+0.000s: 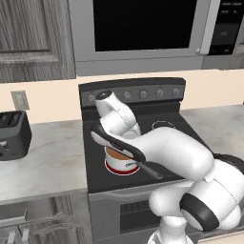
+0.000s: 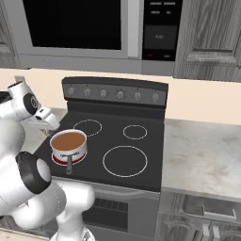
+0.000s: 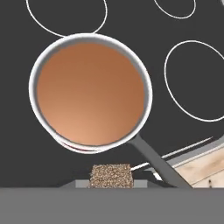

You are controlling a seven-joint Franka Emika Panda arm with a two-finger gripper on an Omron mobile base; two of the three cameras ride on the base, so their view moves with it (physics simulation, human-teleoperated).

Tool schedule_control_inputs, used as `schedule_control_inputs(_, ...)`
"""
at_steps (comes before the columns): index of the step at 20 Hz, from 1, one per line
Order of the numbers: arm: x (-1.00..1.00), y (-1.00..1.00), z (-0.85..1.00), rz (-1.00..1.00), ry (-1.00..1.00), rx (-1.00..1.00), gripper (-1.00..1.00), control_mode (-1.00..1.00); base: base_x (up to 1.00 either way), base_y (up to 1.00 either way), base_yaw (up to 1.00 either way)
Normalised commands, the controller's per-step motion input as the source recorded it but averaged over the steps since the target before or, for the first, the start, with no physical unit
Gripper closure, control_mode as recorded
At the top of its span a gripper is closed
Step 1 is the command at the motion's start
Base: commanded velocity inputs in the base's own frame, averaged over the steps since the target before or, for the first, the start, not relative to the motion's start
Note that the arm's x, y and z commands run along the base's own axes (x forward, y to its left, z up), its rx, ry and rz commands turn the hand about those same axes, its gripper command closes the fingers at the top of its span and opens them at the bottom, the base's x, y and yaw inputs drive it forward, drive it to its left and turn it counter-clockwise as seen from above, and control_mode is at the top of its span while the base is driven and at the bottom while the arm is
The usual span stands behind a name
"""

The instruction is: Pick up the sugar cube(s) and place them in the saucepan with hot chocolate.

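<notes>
While the tiny tan-brown speckled sugar cube [image 3: 111, 176] sits at the bottom edge of the hand view, right where the pincer's tips rise, the small round white-silver saucepan [image 3: 90, 93] with its red base band and brown hot chocolate lies just ahead of it and below. That is the relation the coming move turns on: the cube appears to hang off the pan's near rim, on the side of the dark straight handle [image 3: 157, 163], not yet over the liquid. The handle's long axis runs from the rim toward the stove's front edge, passing just beside the cube.

Seen from the right base view, the pincer [image 2: 48, 126] hovers beside the saucepan's rim, on the side away from the empty burner rings, above the black glass stovetop [image 2: 141, 117]. The pan stands on the front burner nearest the pale marble desk [image 1: 43, 147] with the black toaster.

The pincer's fingers are mostly hidden behind the cube, so their gap is hard to read; judging by the cube lodged between them and carried off the surface, it is pinching the cube. A short advance over the liquid seems needed before letting go.
</notes>
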Motion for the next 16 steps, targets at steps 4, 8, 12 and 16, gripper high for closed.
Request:
schedule_control_inputs(4, 0.28, -0.54, -0.04, 0.00, 0.00, 0.12, 1.00, -1.00, 0.00, 0.00, 0.00)
schedule_control_inputs(8, 0.31, -0.09, -0.18, 0.00, 0.01, 0.09, 1.00, -1.00, 0.00, 0.00, 0.00)
schedule_control_inputs(12, 0.36, -0.07, -0.38, 0.03, 0.02, 0.08, 1.00, -1.00, 0.00, 0.00, 0.00)
schedule_control_inputs(16, 0.38, 0.00, -0.22, 0.04, 0.03, 0.02, 1.00, -1.00, 0.00, 0.00, 0.00)
